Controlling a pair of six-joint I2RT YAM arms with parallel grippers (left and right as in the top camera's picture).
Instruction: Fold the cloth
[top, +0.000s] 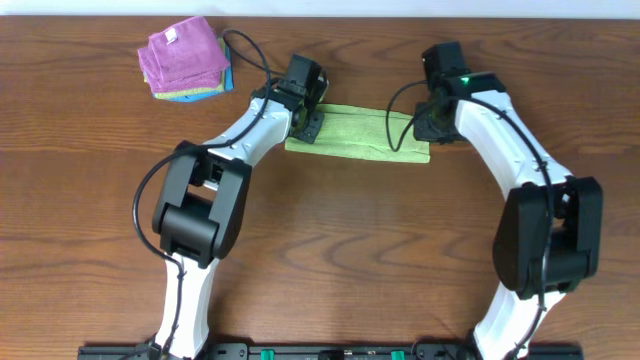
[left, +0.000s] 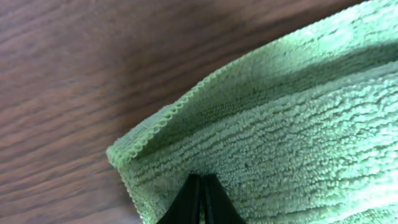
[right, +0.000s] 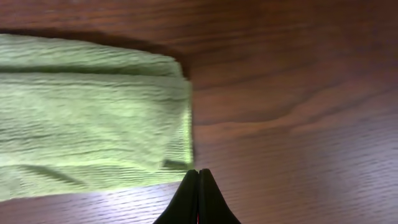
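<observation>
Cloth (top: 357, 133) — ends at both jaws

Cloth (top: 365, 133): lime-green microfibre with a finely ribbed pile and a stitched hem along the edges. State: folded into a long narrow band, more than one layer; layer count not readable. Pose: flat on the wooden table (top: 330, 240), long axis running left to right, slightly skewed, with the right end a little nearer the robot. Position: far half of the table, about midway across. Left end: a shaded crease runs lengthwise just inside the hem. Right end: squared off, with faint lengthwise wrinkles
</observation>
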